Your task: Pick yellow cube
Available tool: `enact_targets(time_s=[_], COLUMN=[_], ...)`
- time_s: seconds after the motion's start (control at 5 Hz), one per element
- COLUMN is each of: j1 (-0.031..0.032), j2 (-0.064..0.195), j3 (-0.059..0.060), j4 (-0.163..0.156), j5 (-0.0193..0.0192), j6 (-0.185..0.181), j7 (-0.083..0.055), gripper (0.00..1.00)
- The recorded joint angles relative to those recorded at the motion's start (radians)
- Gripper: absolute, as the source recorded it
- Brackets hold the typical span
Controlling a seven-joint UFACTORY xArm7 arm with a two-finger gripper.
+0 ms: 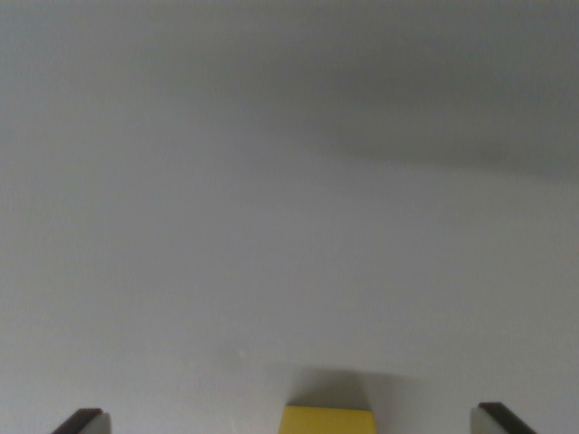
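Note:
The yellow cube (327, 421) shows only as a yellow strip at the bottom edge of the wrist view, a little right of centre, resting on a pale grey surface (271, 226). Most of the cube is cut off by the frame. My gripper (292, 421) is open: one dark fingertip (83, 421) sits at the bottom left and the other fingertip (499, 419) at the bottom right. The cube lies between them with wide gaps on both sides and touches neither.
A soft dark shadow (434, 108) spreads across the upper right of the grey surface. A faint shadow (330, 384) lies just beyond the cube.

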Motion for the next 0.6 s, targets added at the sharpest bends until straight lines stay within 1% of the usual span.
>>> enact_targets(time_s=[0.2,0.4,0.6], j1=[0.0,-0.0011,-0.0011], j2=[0.0,0.009,0.009], j3=[0.0,-0.002,-0.002], j4=[0.0,-0.041,-0.041], j5=[0.0,0.0074,0.0074], j6=[0.0,-0.045,-0.045], j7=[0.0,-0.012,-0.012], gripper=[0.0,0.0,0.0])
